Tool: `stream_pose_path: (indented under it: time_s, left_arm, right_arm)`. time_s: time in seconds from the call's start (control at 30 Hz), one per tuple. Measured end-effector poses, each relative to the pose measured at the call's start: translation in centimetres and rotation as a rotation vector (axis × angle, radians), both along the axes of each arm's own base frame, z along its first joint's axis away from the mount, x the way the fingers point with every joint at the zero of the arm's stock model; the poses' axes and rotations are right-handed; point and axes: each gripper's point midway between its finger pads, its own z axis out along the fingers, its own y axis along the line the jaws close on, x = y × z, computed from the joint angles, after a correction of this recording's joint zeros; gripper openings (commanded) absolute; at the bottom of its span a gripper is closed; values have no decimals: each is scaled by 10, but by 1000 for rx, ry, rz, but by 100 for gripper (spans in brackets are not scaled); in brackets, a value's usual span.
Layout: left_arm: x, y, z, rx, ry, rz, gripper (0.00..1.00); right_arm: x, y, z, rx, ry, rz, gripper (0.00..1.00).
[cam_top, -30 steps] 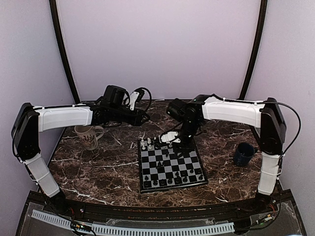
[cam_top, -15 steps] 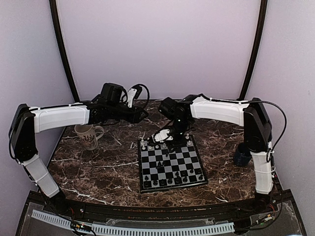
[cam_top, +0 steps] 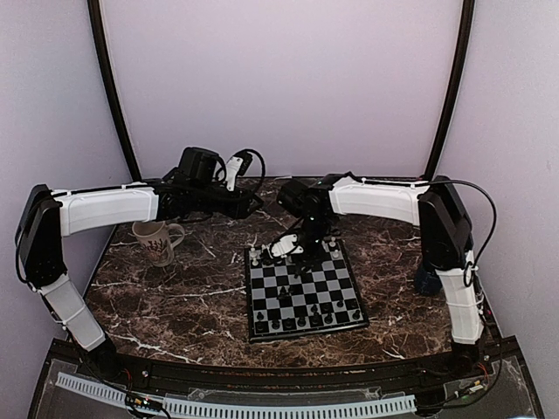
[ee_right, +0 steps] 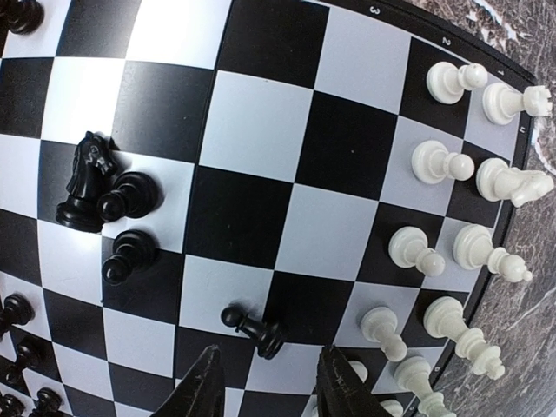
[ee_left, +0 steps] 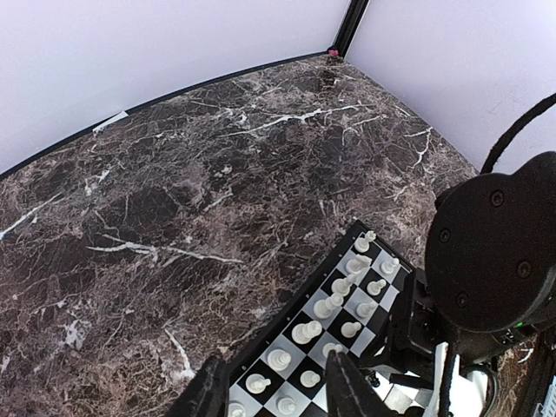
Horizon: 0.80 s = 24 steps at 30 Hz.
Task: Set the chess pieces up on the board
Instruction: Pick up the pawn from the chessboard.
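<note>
From above, the right arm [cam_top: 376, 199] hides part of the blue mug [cam_top: 423, 281] and of the board [cam_top: 297, 297].

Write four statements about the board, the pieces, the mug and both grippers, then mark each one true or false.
1. The right gripper hangs over the board, jaws open and empty. True.
2. The left gripper holds a white pawn. False: its jaws are open with nothing between them.
3. The white pieces stand in two rows along one edge of the board. True.
4. The beige mug stands on the board. False: it stands on the table, to the left of the board.
</note>
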Motion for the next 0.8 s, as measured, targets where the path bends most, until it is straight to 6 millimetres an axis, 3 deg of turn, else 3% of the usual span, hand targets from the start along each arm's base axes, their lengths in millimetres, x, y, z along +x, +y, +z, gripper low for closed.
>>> stream_pose_path:
  time_s: [0.17,0.8]
  left_arm:
    - [0,0,0,0,0,0,40]
    - [-2,-2,0,-6,5,-12,40]
  right_arm:
    - [-1,-1,-11,-17,15,4,38]
    - [-13,-12,-20,-58,54,20,29]
